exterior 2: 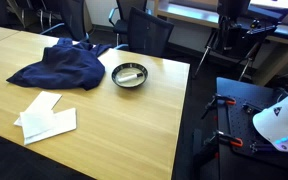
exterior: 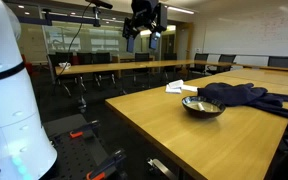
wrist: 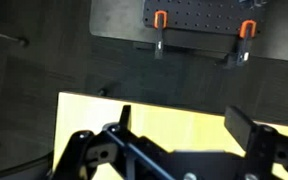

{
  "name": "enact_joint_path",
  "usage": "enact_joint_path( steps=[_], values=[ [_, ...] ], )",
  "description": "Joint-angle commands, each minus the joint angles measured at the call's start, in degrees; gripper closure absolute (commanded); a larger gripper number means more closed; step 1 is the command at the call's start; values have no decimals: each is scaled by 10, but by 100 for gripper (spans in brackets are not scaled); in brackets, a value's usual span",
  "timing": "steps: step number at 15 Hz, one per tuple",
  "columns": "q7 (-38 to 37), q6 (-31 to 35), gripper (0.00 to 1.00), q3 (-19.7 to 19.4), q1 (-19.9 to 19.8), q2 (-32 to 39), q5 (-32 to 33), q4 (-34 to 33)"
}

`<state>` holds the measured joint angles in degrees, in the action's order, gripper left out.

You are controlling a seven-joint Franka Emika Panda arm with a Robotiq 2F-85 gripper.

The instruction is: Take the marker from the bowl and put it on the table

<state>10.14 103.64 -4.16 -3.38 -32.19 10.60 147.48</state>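
Barely begun, with nothing lifted yet. Hovering high above the table (exterior: 154, 125), well apart from everything on it, with jaws spread wide and gripping nothing. Confirmed in the wrist view, looking down between two separated fingers (wrist: 124, 120) at a yellow table edge and dark floor beyond.

The marker itself shows, though small, in both exterior views. Lying inside the dark bowl (exterior 2: 129, 75), a pale streak visible there.

Around that bowl, upright near the table's far edge: a dark blue cloth (exterior 2: 64, 65) just beside it at 9 o'clock, and folded white papers (exterior 2: 46, 118) farther off at 7 o'clock.

Left to do, on this reading — everything. Coming down over the bowl, closing on the marker without knocking the rim, lifting clear, then setting it down on bare wood. Plenty of open table at 5 o'clock of the bowl for that. Worth minding the cloth, near enough to snag on a careless approach.
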Motion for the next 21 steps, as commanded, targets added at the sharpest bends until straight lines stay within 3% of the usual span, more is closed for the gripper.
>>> enact_joint_path(
  steps=[1,8,11,17,21],
  values=[
    [-2,-1,0,-4,5,0,2,-1],
    [12,12,0,-5,10,6,5,-3],
    [58,92,0,-12,26,34,13,-6],
    [241,303,0,-37,47,218,10,-72],
    [362,347,0,-24,38,366,-29,-174]
  ],
)
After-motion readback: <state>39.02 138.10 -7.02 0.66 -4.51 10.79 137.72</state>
